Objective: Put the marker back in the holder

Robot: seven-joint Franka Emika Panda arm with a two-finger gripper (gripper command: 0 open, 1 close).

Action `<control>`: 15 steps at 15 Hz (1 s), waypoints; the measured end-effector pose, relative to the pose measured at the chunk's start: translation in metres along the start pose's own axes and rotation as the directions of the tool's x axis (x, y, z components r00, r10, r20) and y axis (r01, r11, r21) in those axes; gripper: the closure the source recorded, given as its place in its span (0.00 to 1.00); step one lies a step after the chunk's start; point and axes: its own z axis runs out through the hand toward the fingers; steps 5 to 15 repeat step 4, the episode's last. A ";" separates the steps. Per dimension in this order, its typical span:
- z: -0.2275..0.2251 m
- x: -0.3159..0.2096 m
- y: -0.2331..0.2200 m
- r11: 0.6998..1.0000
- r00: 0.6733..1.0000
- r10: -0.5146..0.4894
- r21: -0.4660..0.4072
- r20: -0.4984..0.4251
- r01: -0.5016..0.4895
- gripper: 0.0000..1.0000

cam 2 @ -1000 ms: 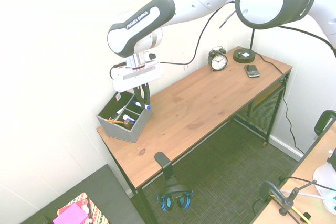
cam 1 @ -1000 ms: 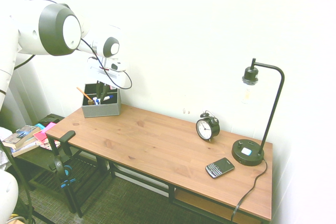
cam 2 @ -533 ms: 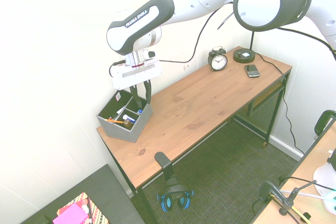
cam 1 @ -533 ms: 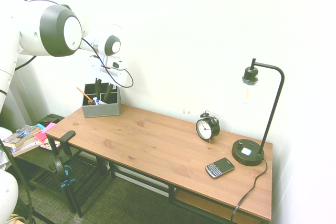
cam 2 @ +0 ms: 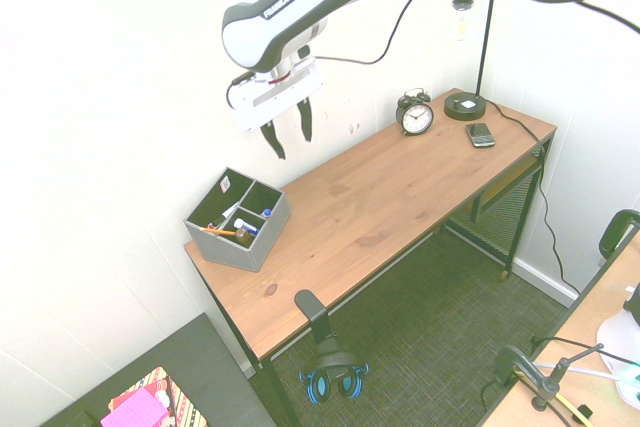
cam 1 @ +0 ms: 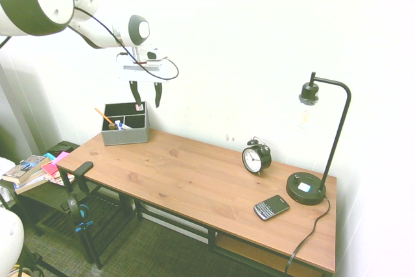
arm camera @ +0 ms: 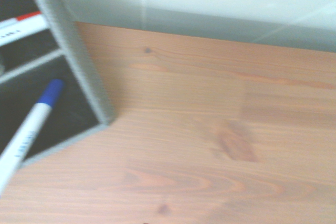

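In the wrist view, the marker is lying slanted inside a dark compartment of the holder, its blue cap pointing toward the grey wall at the box's corner, with bare wooden counter filling the rest of the frame. In the second exterior view, the holder is sitting at the left end of the counter, with an orange stick leaning in one of its front compartments. The gripper is hanging in the upper middle of the frame, above and to the right of the holder and well apart from it; its jaws are standing open and holding nothing. Toward the far right end of the counter, an alarm clock, a phone and a black lamp are standing.
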 end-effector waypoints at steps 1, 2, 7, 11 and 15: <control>-0.010 0.006 0.022 0.999 0.999 0.036 -0.006 -0.014 -0.036 0.00; -0.021 0.009 0.044 0.997 0.997 0.075 -0.007 -0.015 -0.076 0.00; -0.039 0.007 0.091 0.990 0.990 0.138 -0.007 0.037 -0.138 0.00; -0.039 0.007 0.091 0.990 0.990 0.138 -0.007 0.037 -0.138 0.00; -0.039 0.007 0.091 0.990 0.990 0.138 -0.007 0.037 -0.138 0.00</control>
